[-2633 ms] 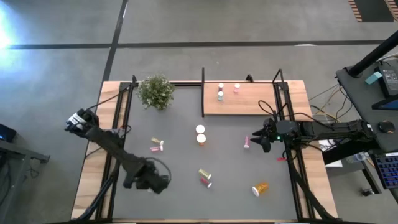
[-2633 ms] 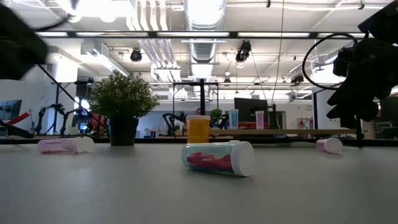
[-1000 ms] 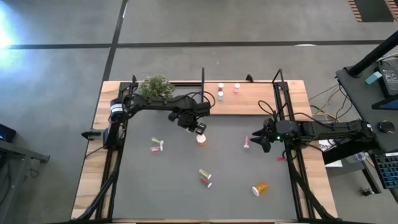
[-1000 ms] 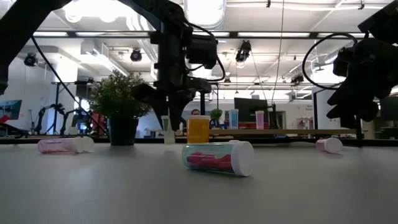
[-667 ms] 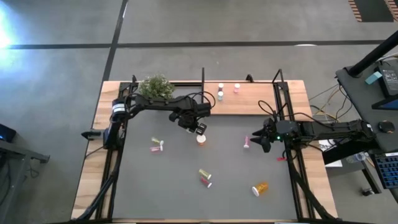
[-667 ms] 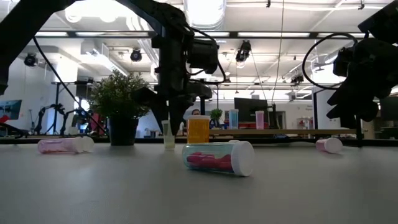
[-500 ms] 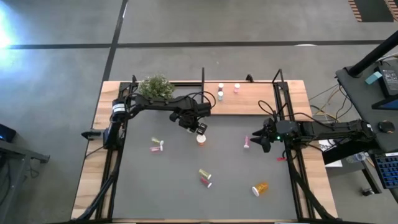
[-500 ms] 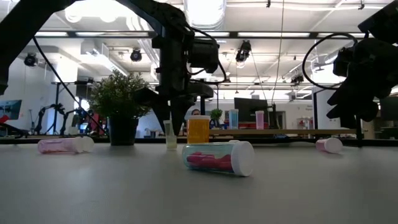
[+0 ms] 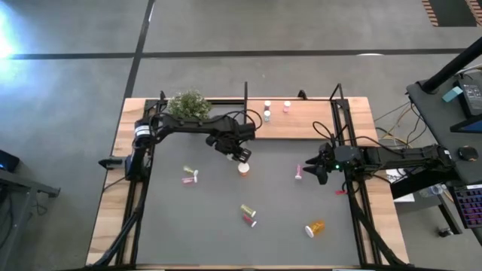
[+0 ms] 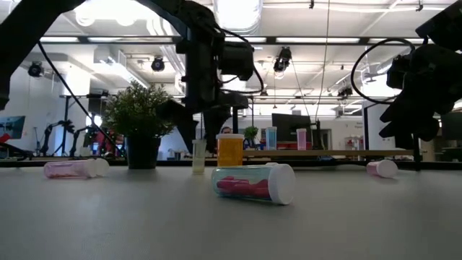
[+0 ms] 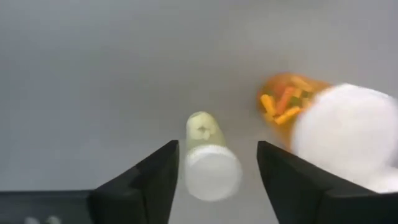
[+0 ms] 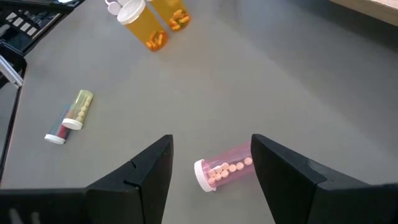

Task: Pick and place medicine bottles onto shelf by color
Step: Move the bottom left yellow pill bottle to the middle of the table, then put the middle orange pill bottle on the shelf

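Tabletop (image 9: 188,226): dark grey sheet with wooden margins at both sides; black posts along the left and right edges.

Shelf (image 9: 301,124): light wooden board at the far right corner, three small bottles (image 9: 266,110) clustered toward its left end, the remainder of the board bare.

Plant (image 9: 188,108): far edge, left of the shelf.

Left tool (image 9: 241,156): centre of the tabletop, just in front of the shelf's left end, pointing down. Fingers (image 11: 146,186) parted and clear on both sides of a yellow-green bottle (image 11: 207,155) that stands upright on its own, white cap up. An orange bottle (image 9: 244,168) stands just beside it.

Right tool (image 9: 310,167): near the right-hand posts, fingers parted, grasping nothing; a pink bottle (image 12: 224,167) lies on its side between and beyond the fingers.

Other bottles: a pink one (image 9: 190,176) lying at left; a yellow-green one and a red one (image 9: 248,214) lying together near the middle front; an orange one (image 9: 315,226) lying at front right.

Open room: wide bare grey along the left side and the front edge
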